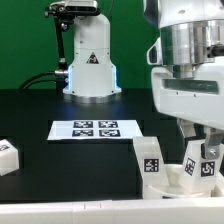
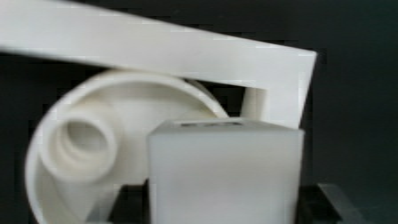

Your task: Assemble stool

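Stool parts lie on the black worktop point(image 1: 60, 165), grouped mostly at the exterior view's right. The seat point(image 2: 103, 128) shows in the wrist view as a round, rimmed white dish with a circular socket in its face, lying flat. Directly in front of it stands the gripped leg point(image 2: 222, 172), a chunky white block that fills the lower middle of the wrist view and hides part of the seat rim. The claw point(image 1: 200, 143) is lowered at the exterior view's right and is closed onto this block, one finger against each side; finger detail is blurred in the wrist view. A white angled bar point(image 2: 214, 55) crosses above the seat and turns down beside it, near the gripped leg; contact between them cannot be determined. In the exterior view a second leg point(image 1: 150, 161) stands just beside the claw on its left, with a black-and-white marker tag facing the camera. A third leg point(image 1: 8, 157) lies well apart at the left edge. The marker board point(image 1: 97, 129) lies flat between them, in front of the arm base point(image 1: 90, 62).
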Controlling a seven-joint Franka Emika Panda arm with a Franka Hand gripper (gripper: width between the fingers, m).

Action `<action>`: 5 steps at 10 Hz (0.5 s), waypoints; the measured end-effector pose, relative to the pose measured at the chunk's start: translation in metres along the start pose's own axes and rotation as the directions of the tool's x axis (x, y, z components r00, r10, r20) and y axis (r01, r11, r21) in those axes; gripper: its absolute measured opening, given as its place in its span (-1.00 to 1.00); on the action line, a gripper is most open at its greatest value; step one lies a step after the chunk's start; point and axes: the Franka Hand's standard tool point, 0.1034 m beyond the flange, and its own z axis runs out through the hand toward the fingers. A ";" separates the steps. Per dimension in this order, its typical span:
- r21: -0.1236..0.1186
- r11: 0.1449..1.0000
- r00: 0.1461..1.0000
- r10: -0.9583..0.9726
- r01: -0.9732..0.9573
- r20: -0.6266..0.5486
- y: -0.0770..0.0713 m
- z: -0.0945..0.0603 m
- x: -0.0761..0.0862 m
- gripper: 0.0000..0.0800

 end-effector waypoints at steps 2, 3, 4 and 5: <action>0.000 0.982 0.982 0.187 -0.187 0.005 0.002 0.001 -0.004 -0.16; -0.002 0.968 0.968 0.251 -0.251 0.013 0.002 0.001 -0.005 -0.16; -0.004 0.954 0.954 0.299 -0.299 0.017 0.003 0.002 -0.006 -0.16; -0.008 0.929 0.929 0.370 -0.370 0.022 0.003 0.002 -0.007 -0.16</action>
